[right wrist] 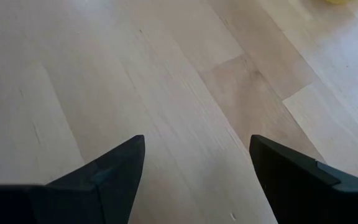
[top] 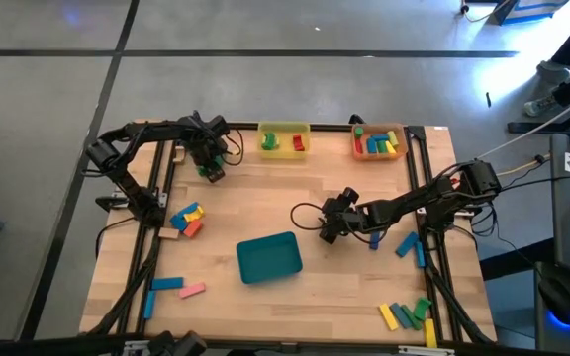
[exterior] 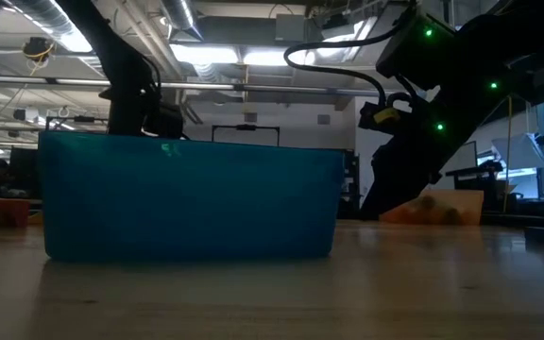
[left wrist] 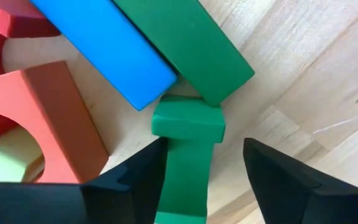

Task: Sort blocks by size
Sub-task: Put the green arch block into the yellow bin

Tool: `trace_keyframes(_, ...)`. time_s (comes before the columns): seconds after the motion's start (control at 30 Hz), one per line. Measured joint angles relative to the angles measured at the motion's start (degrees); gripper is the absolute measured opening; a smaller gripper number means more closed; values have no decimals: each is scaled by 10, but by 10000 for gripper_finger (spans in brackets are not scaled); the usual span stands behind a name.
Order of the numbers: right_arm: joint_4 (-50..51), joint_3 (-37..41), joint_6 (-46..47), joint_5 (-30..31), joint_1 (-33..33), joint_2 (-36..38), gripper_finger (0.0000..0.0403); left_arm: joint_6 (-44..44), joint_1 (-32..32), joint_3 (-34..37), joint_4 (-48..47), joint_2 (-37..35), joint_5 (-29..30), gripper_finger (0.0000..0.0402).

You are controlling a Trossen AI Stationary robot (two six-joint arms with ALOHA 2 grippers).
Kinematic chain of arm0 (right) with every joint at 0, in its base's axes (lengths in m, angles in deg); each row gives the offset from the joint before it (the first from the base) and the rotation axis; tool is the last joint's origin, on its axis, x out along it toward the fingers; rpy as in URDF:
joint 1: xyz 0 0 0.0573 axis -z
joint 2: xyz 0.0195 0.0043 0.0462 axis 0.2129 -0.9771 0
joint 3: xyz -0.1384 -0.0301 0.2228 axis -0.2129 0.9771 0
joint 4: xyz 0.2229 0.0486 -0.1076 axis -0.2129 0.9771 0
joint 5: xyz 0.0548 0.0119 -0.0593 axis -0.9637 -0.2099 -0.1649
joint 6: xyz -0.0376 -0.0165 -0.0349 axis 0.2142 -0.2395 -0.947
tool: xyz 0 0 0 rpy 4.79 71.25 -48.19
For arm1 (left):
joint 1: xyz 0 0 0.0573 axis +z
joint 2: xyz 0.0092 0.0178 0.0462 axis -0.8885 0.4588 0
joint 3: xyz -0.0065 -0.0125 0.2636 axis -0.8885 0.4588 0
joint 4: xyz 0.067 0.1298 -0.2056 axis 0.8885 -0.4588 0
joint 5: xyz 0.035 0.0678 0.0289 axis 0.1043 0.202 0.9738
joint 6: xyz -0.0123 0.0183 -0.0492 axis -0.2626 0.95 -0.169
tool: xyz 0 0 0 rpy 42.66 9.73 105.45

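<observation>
We read this as the pick-or-release step at the far left of the wooden table. Left gripper stands spread, a short green block between its fingers with a gap on one side; whether it is letting go or closing in, we cannot tell. Just ahead lie a blue bar and a longer green bar. Next move calls for either a squeeze or a lift clear. Right gripper hangs spread over bare wood, beside the teal tray. Beyond: a lit workshop with ceiling lights.
</observation>
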Motion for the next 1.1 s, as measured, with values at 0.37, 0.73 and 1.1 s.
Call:
trace_keyframes(0.37,0,0,0,0,0,0,292,16,-2,1,50,1,31,203)
trace_keyframes(0.73,0,0,0,0,0,0,292,24,-4,-37,-5,-1,31,197)
trace_keyframes(1.1,0,0,0,0,0,0,292,19,-4,-52,1,-4,35,196)
